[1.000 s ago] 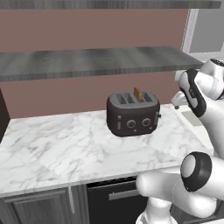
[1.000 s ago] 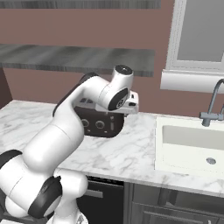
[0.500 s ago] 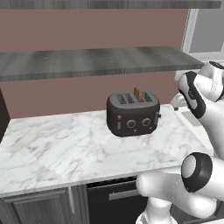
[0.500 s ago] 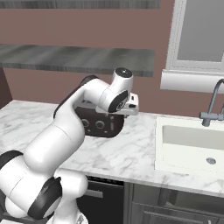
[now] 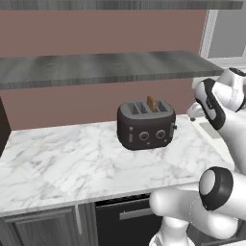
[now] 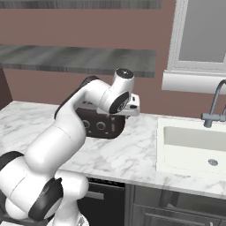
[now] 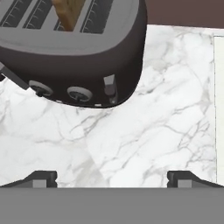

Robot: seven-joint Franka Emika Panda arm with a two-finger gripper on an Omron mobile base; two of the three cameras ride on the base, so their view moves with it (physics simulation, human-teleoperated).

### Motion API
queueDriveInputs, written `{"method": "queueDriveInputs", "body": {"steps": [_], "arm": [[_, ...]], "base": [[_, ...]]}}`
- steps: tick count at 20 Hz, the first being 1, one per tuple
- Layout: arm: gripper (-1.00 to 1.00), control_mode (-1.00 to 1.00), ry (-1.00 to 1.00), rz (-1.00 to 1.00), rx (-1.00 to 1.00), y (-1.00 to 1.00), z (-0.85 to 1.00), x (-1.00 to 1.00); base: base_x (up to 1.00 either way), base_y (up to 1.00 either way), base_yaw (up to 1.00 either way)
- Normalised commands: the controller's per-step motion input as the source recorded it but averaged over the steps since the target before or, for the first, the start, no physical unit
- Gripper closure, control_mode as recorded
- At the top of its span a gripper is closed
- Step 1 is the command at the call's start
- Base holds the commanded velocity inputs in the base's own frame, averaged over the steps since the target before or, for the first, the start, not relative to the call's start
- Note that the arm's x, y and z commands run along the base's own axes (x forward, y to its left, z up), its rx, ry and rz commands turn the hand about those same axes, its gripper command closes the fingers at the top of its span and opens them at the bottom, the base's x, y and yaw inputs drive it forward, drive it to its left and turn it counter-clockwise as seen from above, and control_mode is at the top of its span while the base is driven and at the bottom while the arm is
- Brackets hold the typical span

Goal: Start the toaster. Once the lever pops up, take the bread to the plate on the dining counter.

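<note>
The dark boxy toaster point(image 5: 145, 126) stands on the marble counter, and the arm partly hides the toaster point(image 6: 99, 126) in the right base view. A brown bread point(image 5: 152, 103) slice sticks up from one slot. The small lever point(image 5: 174, 127) juts from the narrow right end. From the hand view I look down on the toaster point(image 7: 74, 52), the bread point(image 7: 69, 12) and the lever point(image 7: 110, 85). My gripper point(image 7: 113, 178) is open and holds nothing. It hovers above the counter just off the toaster's lever end, apart from it.
A white sink point(image 6: 194, 145) with a faucet point(image 6: 214, 105) lies to the right of the toaster. A grey shelf point(image 5: 96, 69) runs along the wall above it. Bare marble counter point(image 5: 62, 158) stretches to the left and front.
The hand has shifted only slightly beside the toaster's lever end. The jaws stay open, and the toaster and bread have not moved.
</note>
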Motion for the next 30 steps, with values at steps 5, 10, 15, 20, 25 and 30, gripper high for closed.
{"method": "queueDriveInputs", "body": {"steps": [5,10,15,20,25,30], "arm": [[-1.0,-1.0,0.0,0.04,0.0,0.0,-0.19,0.33],[-1.0,-1.0,0.0,0.05,0.0,0.0,-0.21,0.31],[-1.0,-1.0,0.0,0.03,0.0,0.01,-0.12,0.29],[-1.0,-1.0,0.0,0.0,0.0,0.03,-0.07,0.31],[-1.0,-1.0,0.0,0.0,0.0,0.0,-0.12,0.24],[-1.0,-1.0,0.0,0.0,0.0,0.0,-0.14,0.21]], "base": [[0.0,0.0,0.0],[0.0,0.0,0.0],[0.0,0.0,0.0],[0.0,0.0,0.0],[0.0,0.0,0.0],[0.0,0.0,0.0]]}}
